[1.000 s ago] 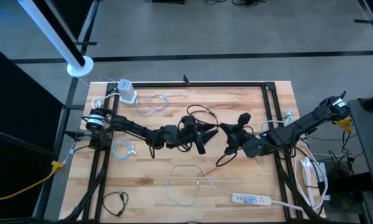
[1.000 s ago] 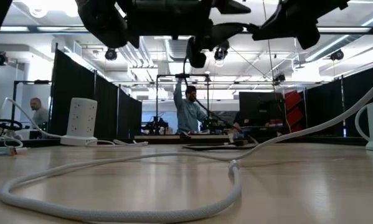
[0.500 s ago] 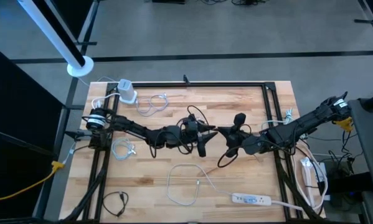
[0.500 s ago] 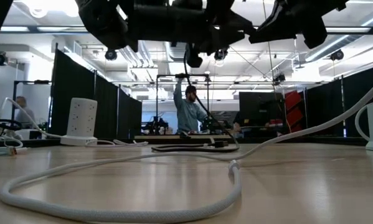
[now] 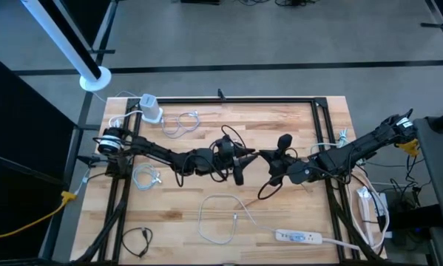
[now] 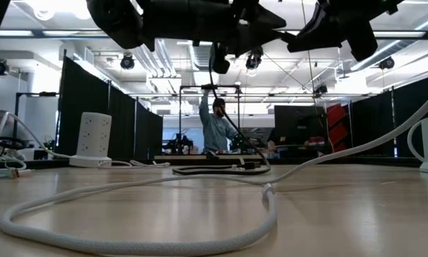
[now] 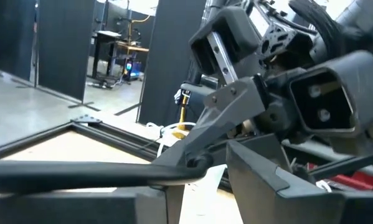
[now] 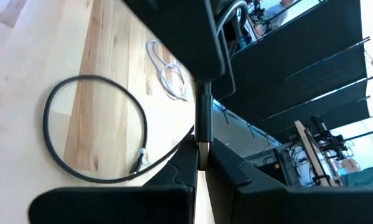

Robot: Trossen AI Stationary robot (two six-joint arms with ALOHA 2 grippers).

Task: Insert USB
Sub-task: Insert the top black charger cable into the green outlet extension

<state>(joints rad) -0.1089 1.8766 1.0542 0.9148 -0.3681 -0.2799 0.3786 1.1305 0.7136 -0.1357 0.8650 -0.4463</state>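
Observation:
A black USB cable is held up over the middle of the table between my two grippers. Part of it lies in loops on the wood. My right gripper comes from the table's right and is shut on the cable's end. My left gripper comes from the left, nearly level, and faces it tip to tip. It is open, with its fingers on either side of the cable end and a gap still showing. Whether they touch it I cannot tell. My right gripper pinches the cable's thin end piece, with its pale metal part, between its two fingers. The fingers come nearly level from the table's right and lie along the cable. The end sticks out past the fingertips toward my left gripper, clear of the table. The cable's slack hangs down to the wood.
A white power strip lies near the front right and a white charger block at the far left. White cables and a white loop lie on the wood, with a small black cable at the front left. People show behind the table.
My left gripper has stayed over the table's middle, has rolled about its own axis, and its fingers have drawn closer together. My right gripper has turned a little. The black cable's slack on the table has shifted, and part of it has risen into a low loop.

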